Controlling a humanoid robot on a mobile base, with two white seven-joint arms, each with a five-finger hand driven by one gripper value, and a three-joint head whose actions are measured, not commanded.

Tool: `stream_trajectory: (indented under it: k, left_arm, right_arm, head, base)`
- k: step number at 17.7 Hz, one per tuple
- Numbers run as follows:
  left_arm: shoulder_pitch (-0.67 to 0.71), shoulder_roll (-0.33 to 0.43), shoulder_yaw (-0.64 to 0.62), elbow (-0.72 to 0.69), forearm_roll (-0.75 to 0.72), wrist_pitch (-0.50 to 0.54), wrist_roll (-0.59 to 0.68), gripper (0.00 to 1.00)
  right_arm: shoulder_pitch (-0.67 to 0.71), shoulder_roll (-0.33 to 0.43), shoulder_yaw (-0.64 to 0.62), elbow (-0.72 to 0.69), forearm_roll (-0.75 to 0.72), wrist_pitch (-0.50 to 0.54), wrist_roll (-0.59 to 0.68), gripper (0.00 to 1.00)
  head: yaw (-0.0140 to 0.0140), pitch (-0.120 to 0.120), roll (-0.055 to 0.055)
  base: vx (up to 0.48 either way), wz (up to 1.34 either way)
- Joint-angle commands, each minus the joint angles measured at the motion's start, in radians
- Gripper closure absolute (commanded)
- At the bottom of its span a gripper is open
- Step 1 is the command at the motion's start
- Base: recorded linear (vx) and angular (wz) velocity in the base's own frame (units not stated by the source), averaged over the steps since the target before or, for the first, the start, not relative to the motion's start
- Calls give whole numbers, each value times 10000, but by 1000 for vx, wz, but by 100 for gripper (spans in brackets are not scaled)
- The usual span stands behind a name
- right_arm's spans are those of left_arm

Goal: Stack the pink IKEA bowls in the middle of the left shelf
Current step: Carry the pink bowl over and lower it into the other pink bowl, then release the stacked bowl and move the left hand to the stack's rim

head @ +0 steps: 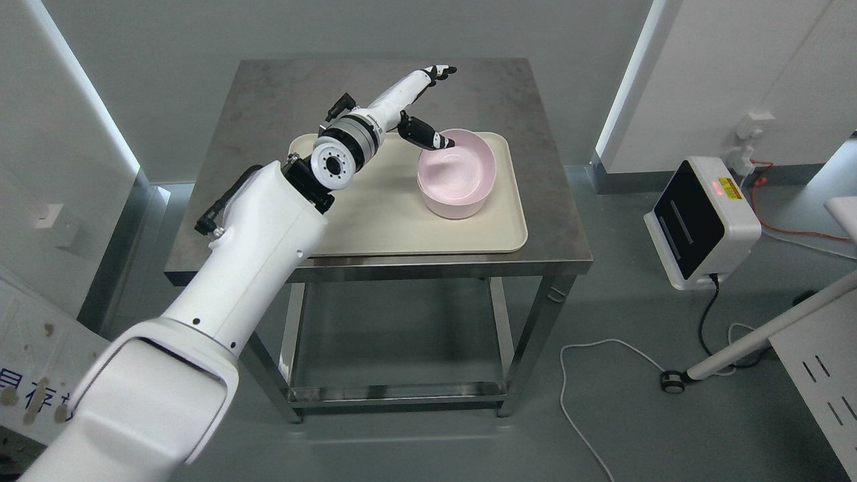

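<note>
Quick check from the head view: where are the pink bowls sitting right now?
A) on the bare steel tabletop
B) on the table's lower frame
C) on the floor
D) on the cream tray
D: the pink bowls rest on the right part of the cream tray on the steel table, with the left hand spread open over them.

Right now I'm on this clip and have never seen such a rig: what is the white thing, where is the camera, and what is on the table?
The picture comes from a camera on a humanoid robot's head, looking down. The big white shape entering from the lower left is the robot's left arm, ending in the left hand, which has fingers rather than a clamp. The fingers are spread: one tip is at the rim of the pink bowls, the others point away over the table. Nothing is grasped. The right arm is out of view.

The bowls, which look like two nested together, sit on a beige tray on a steel table. On the floor to the right stands a white box with a black panel, with cables around it.
</note>
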Motion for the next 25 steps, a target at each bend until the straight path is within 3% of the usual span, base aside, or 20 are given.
stream_trajectory:
  k: [1,4,11,17,20,23,25]
  left_arm:
    - [1928,164,4125,-4046,1250,128,-980,9]
    - [2943,164,4008,-6456,2161,5,-1123,7]
    - [4032,164,2076,-7874,2086,-11,-1596,3]
    - [4571,164,832,-7615,-2204,509,-1767,3]
    - [4036,164,220,-7003,-4045,863,-2010,4]
    - [3393,164,-74,-5855,-5609,925,-3204,6]
    - [2901,164,-29,-5025,-6089,986,-3469,6]
  right_arm:
    - [0,-175,-92,0,77,-3,-3,0]
    - [0,-175,-92,0,77,-3,-3,0]
    - [0,-175,-92,0,77,-3,-3,0]
    - [0,-175,-92,0,77,-3,-3,0]
    - [0,-175,-92,0,77,-3,-3,0]
    - [0,-175,-92,0,77,-3,-3,0]
    - [0,-175,-92,0,77,-3,-3,0]
  head:
    - [0,0,0]
    - [0,0,0]
    - [0,0,0]
    - [0,0,0]
    - [0,0,0]
    - [0,0,0]
    - [0,0,0]
  base:
    - [0,0]
    - [0,0]
    - [0,0]
    - [0,0]
    - [0,0]
    - [0,0]
    - [0,0]
